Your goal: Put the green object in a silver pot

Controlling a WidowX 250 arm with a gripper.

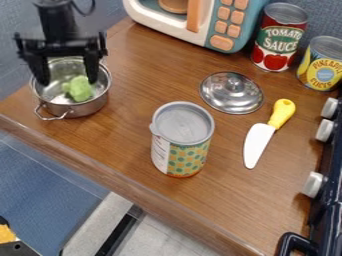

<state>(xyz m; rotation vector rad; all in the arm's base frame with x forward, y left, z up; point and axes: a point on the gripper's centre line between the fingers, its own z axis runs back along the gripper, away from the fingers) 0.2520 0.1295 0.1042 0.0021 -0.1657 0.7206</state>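
Dots pattern the upright can (190, 161) nearest us on the counter (127, 135), its contents hidden beneath a grey top. Beyond it, toward the view's left, we see the green object (81, 90) lying inside the silver pot (92, 106), with the gripper (67, 75) hanging over it, fingers spread wide and holding nothing, though we cannot tell whether either touches the green piece. Farther back, we see a yellow can (322, 70) standing upright near a red-labelled can (276, 42).
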